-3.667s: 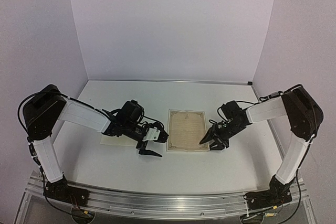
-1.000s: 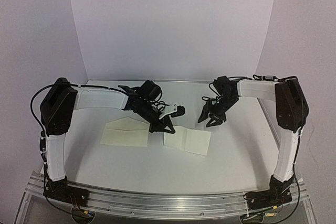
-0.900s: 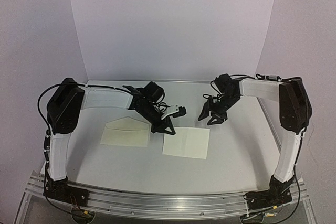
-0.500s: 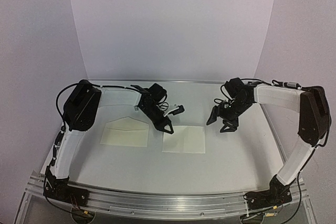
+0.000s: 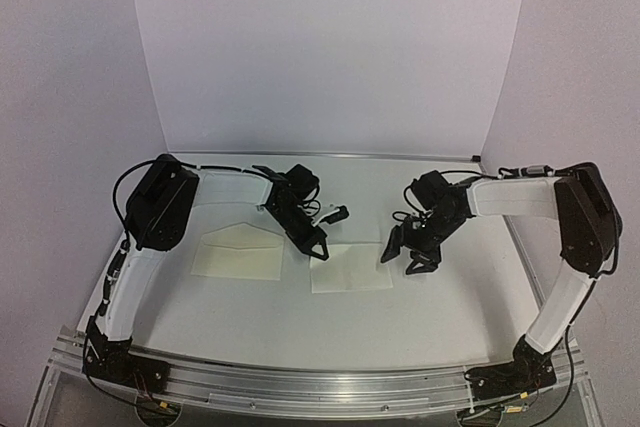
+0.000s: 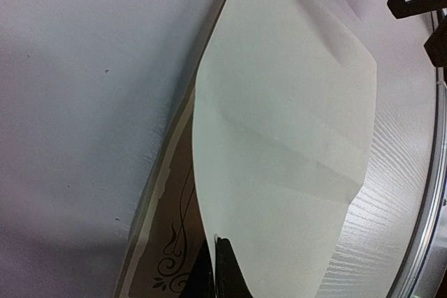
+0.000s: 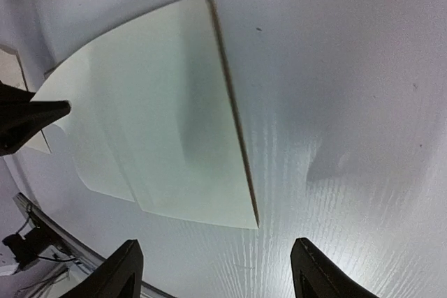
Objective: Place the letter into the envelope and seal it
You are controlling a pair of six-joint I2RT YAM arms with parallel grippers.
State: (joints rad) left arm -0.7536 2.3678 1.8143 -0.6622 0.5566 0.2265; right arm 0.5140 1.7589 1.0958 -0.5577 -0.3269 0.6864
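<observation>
- One letter (image 5: 352,269), folded blank side up, at centre frame; one envelope (image 5: 238,253) to its left, apart.
- Your left fingers (image 5: 320,249) pinch the letter's upper-left edge; your right fingers (image 5: 405,255) stand open beside its right edge.
- The surface (image 5: 300,332) stretches wide below both.

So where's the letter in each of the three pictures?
Top view: the letter lies folded, pale side up, just below the picture's centre.
Left wrist: the letter fills the middle, its printed border peeking out at bottom left.
Right wrist: the letter is the pale sheet left of centre.
Shared landmark: the left hand, shut on the letter's corner. Its dark tip shows at the left-wrist view's bottom and the right-wrist view's left edge.
</observation>
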